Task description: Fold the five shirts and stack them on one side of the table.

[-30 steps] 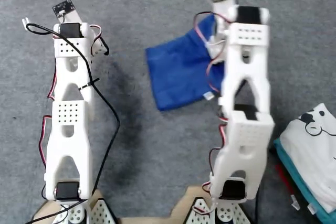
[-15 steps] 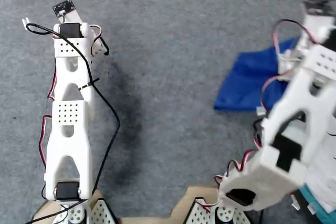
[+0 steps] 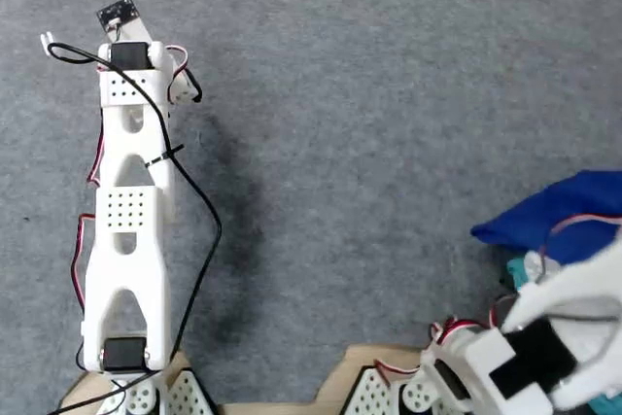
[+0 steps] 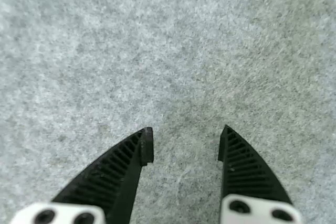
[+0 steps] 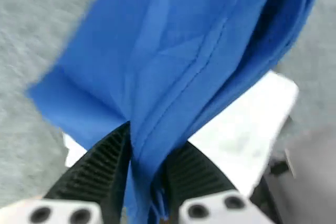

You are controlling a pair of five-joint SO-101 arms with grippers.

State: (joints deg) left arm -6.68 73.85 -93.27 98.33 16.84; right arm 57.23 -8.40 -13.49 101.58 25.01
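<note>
Blue shirt (image 3: 567, 214) is held up at roughly 4 o'clock above the table (image 3: 369, 123), hard against the right edge. It's folded into a thick multi-layer bundle with one corner pointing toward 9 o'clock.

In the right wrist view the shirt (image 5: 173, 56) is a saturated plain blue. A stitched seam runs diagonally across the top face, and a rounded fold with stacked layers shows along one side.

Right gripper (image 5: 152, 141) is clamped on it. Both black ribbed fingers (image 5: 105, 161) pinch a bunched edge of the cloth and the rest fans out away from the claw.

White fabric (image 5: 247, 124) lies directly under the blue shirt and shows on both sides of it. The blue one hangs above it. A sliver of teal cloth (image 3: 519, 269) peeks out beside the right arm (image 3: 544, 347) in the high view.

The right arm is based near 5 o'clock and swung out toward 3–4 o'clock, covering most of what's under it.

The left arm (image 3: 126, 191) lies along the 9 o'clock side, stretched out toward 11, with a black cable (image 3: 199, 206) looping off it. Left gripper (image 4: 185, 142) has its jaws apart and nothing between them, just grey felt below.
</note>
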